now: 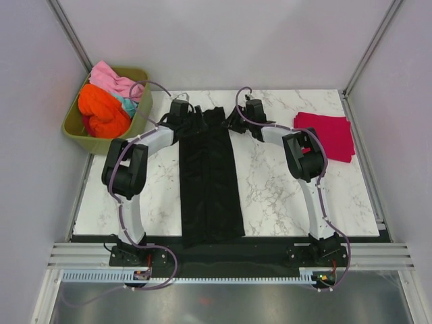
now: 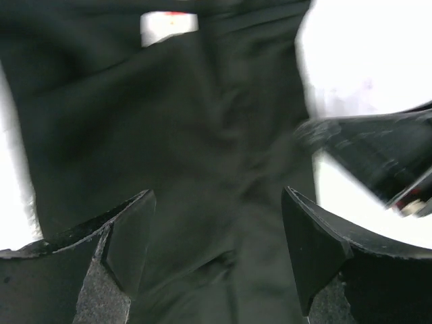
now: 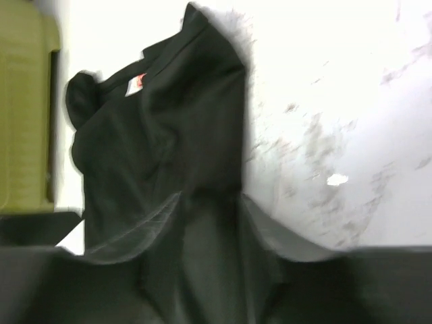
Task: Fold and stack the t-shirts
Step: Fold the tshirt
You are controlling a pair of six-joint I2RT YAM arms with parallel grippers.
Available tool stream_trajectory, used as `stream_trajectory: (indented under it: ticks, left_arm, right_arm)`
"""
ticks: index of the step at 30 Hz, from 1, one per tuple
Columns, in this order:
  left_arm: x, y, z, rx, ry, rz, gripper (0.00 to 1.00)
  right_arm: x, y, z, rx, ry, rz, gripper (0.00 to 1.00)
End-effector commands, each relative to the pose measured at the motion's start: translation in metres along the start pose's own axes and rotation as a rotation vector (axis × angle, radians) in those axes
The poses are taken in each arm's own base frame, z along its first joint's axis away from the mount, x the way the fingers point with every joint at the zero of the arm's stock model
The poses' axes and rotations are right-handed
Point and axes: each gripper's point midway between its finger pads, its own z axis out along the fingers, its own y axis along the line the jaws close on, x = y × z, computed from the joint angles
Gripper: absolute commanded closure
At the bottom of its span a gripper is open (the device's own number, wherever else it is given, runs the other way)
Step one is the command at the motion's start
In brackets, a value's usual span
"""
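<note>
The black t-shirt (image 1: 210, 182) lies folded lengthwise into a long strip down the middle of the table, collar end far from the arm bases. Both grippers are at that far end. My left gripper (image 1: 181, 111) hangs open just above the cloth (image 2: 202, 121), nothing between its fingers (image 2: 219, 196); the white neck label (image 2: 169, 23) lies ahead of it. My right gripper (image 1: 241, 116) is low on the shirt's right edge. Its jaws (image 3: 209, 199) stand partly apart with a ridge of black cloth (image 3: 169, 135) between them. A crimson t-shirt (image 1: 327, 135) lies folded at the back right.
An olive-green tub (image 1: 79, 138) stands off the table's back left corner, holding orange (image 1: 101, 111), pink (image 1: 111, 77) and teal (image 1: 128, 104) shirts. The tub's side (image 3: 23, 101) shows at the left of the right wrist view. Marble tabletop (image 1: 277, 189) lies bare right of the strip.
</note>
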Motion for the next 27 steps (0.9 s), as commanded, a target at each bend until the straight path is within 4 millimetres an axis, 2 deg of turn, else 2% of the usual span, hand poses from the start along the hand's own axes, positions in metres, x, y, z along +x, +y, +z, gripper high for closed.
stream_trajectory:
  ticks: [1, 2, 3, 5, 6, 11, 18, 21, 22, 27]
  left_arm:
    - [-0.037, 0.019, -0.033, -0.110, -0.146, -0.060, 0.17]
    - [-0.045, 0.030, -0.041, -0.134, -0.170, -0.087, 0.17]
    - [-0.032, 0.051, -0.046, -0.161, -0.145, -0.168, 0.18]
    - [-0.031, 0.060, -0.047, -0.154, -0.132, -0.207, 0.18]
    - [-0.024, 0.069, -0.045, -0.147, -0.105, -0.233, 0.19]
    - [-0.010, 0.073, -0.033, -0.088, -0.034, -0.289, 0.19]
    - [-0.005, 0.057, -0.009, 0.019, 0.023, -0.277, 0.23]
    - [-0.007, 0.046, -0.002, 0.080, 0.041, -0.275, 0.26]
    - [0.000, 0.047, 0.005, 0.087, 0.065, -0.279, 0.28]
    - [0.003, 0.043, 0.022, 0.123, 0.103, -0.295, 0.33]
  right_arm:
    - [0.031, -0.065, 0.012, 0.177, 0.084, 0.038, 0.57]
    - [0.031, -0.065, 0.014, 0.181, 0.085, 0.035, 0.70]
    - [0.028, -0.071, 0.015, 0.196, 0.082, 0.041, 0.86]
    - [0.023, -0.070, 0.013, 0.199, 0.072, 0.045, 0.97]
    - [0.020, -0.078, 0.010, 0.225, 0.060, 0.051, 1.00]
    - [-0.003, -0.090, -0.007, 0.240, 0.014, 0.079, 1.00]
    - [-0.025, -0.110, -0.019, 0.238, -0.017, 0.115, 1.00]
    - [-0.027, -0.114, -0.019, 0.235, -0.015, 0.123, 0.99]
    - [-0.026, -0.115, -0.018, 0.233, -0.012, 0.125, 0.99]
    - [-0.032, -0.119, -0.020, 0.236, -0.022, 0.132, 0.99]
